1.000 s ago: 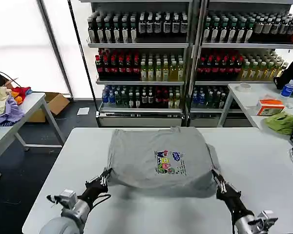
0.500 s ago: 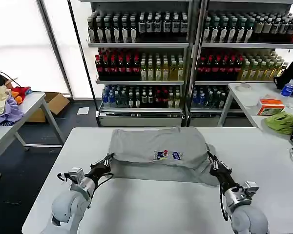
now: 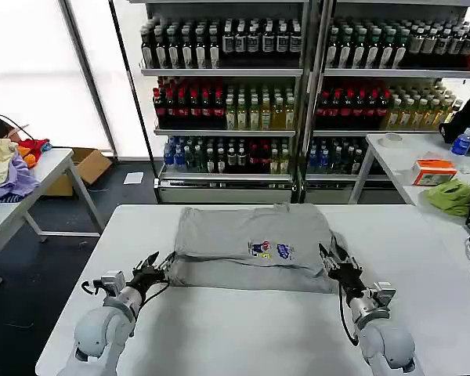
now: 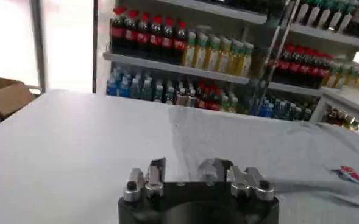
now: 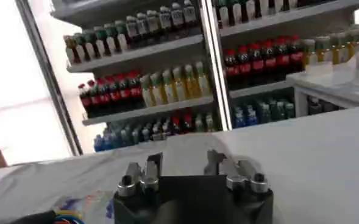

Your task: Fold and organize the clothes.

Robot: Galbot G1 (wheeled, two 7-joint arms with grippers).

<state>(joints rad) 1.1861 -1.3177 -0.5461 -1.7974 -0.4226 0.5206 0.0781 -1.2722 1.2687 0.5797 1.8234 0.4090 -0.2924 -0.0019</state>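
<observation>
One of the clothes, a light grey shirt with a small multicoloured chest print, lies folded over on itself on the white table. My left gripper stands open just off the fold's left end, low over the table, nothing between its fingers. At the fold's right end my right gripper is open too and holds nothing. In the left wrist view the gripper faces the shirt's left edge, with bare table off to one side. In the right wrist view the gripper sits beside the shirt's print.
Drink shelves stand behind the table. A side table on the left holds a heap of coloured cloth. On the right table lie an orange box, a green cloth and a bottle. A cardboard box sits on the floor.
Both grippers carried the shirt's near edge away from me and down, folding it over itself. They have let go and now stand open at the fold's two ends.
</observation>
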